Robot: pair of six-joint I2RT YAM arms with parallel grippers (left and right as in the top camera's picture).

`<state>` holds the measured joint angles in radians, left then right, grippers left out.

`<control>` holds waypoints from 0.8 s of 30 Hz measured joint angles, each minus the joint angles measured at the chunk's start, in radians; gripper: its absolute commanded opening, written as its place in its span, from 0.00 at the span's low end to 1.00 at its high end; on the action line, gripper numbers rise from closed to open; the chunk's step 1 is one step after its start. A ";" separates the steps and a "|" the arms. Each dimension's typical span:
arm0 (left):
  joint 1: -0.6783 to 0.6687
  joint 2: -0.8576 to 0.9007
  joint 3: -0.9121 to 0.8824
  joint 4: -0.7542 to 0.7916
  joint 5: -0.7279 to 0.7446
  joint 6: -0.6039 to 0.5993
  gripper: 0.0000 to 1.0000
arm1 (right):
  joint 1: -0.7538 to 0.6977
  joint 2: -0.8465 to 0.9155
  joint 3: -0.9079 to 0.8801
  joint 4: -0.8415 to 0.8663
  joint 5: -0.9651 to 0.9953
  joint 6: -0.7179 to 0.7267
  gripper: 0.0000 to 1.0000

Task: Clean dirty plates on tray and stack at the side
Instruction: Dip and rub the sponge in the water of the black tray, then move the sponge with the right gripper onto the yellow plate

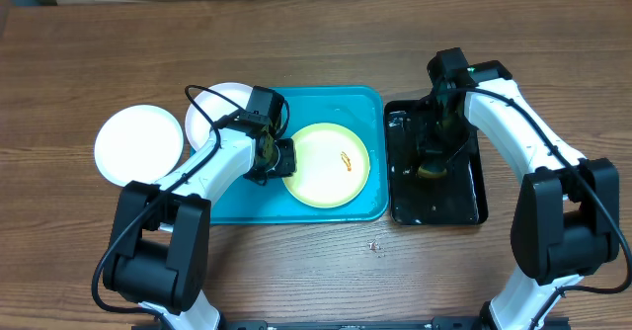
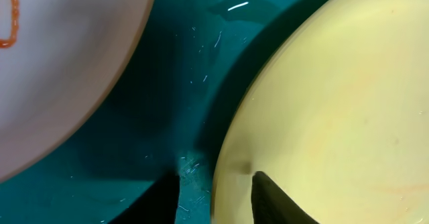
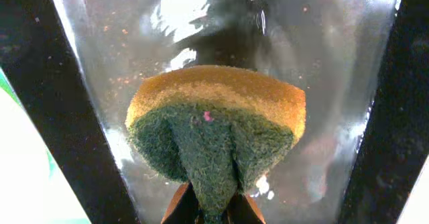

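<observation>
A pale yellow-green plate (image 1: 326, 164) with an orange-brown smear lies in the turquoise tray (image 1: 360, 101). My left gripper (image 1: 288, 159) is open at the plate's left edge. In the left wrist view its fingers (image 2: 214, 197) straddle the rim of the yellow-green plate (image 2: 335, 103), one over the tray floor (image 2: 181, 83) and one over the plate. A white plate (image 1: 219, 111) with an orange smear sits at the tray's left end and also shows in the left wrist view (image 2: 60, 70). Another white plate (image 1: 138, 144) lies on the table left of the tray. My right gripper (image 1: 432, 167) is shut on a sponge (image 3: 214, 127).
A glossy black tray (image 1: 464, 206), wet inside, stands right of the turquoise tray, and the sponge hangs over it. It also shows in the right wrist view (image 3: 322, 43). A few small crumbs (image 1: 373, 243) lie on the wooden table in front of the trays.
</observation>
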<state>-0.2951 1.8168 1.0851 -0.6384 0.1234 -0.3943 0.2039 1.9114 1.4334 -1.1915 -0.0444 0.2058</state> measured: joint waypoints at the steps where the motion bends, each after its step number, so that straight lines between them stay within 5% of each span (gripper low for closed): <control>1: 0.000 0.000 0.000 0.001 0.000 0.002 0.36 | 0.000 0.000 0.000 0.003 0.000 -0.002 0.04; 10: 0.000 0.000 -0.003 0.004 0.000 0.008 0.04 | 0.002 0.000 0.005 0.004 0.069 -0.047 0.04; 24: 0.002 0.000 -0.005 -0.034 0.000 -0.016 0.04 | 0.167 -0.001 0.027 0.036 0.321 -0.077 0.04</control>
<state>-0.2928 1.8168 1.0798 -0.6724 0.1238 -0.4099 0.3710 1.9102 1.4605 -1.1553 0.2768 0.1284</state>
